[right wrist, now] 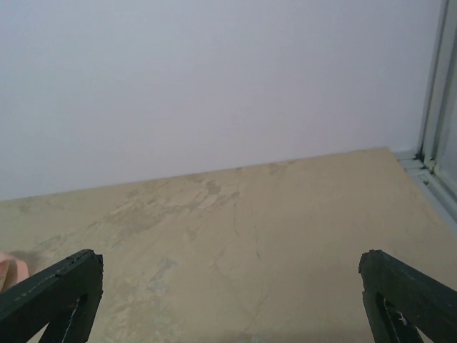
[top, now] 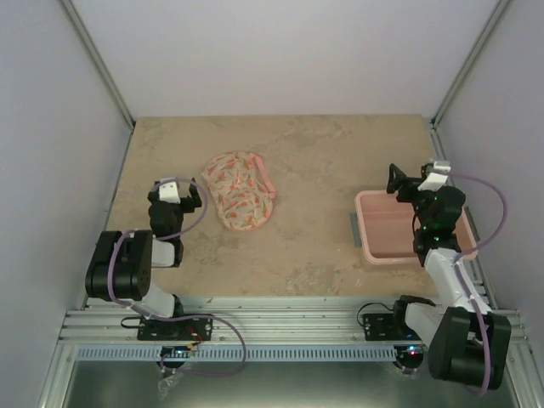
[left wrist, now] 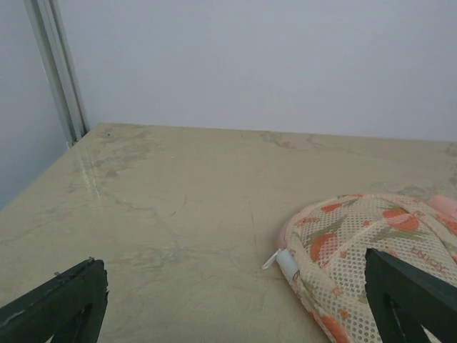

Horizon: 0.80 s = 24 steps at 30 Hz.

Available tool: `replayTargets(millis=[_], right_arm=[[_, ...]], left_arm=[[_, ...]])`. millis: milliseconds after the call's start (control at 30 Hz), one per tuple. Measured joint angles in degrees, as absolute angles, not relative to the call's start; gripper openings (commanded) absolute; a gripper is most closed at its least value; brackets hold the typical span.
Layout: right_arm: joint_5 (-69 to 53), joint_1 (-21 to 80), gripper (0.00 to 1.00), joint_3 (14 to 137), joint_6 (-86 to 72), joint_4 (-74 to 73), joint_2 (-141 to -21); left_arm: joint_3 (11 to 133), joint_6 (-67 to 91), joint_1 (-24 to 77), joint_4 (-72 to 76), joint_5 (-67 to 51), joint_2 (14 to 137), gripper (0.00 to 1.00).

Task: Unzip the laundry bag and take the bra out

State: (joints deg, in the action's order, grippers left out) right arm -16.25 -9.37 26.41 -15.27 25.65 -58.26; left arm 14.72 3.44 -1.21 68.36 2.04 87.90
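Left gripper [top: 191, 198] sits just left of the laundry bag [top: 240, 189], its jaws spread wide and holding nothing. We see the bag lying flat and closed on the tabletop [top: 323, 161], its white zip pull [left wrist: 280, 259] at the end nearest that gripper. Our right gripper [top: 398, 180], likewise spread wide and empty, hangs well to the bag's right, by a pink tub [top: 367, 234].
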Motion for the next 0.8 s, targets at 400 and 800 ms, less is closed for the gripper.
replayTargets(millis=[400,800], right_arm=[[-26.1,-8.8,0.96,36.4,-20.7,23.6,-51.6],[-27.9,29.1,0.67,77.2,-11.5,-1.7,-81.3]], left_arm=[[53.7,-5.7,-1.1,14.7,-13.1,84.4,0.99],[57.3,-31.5,14.5,-30.4,-24.6,71.9,0.99]])
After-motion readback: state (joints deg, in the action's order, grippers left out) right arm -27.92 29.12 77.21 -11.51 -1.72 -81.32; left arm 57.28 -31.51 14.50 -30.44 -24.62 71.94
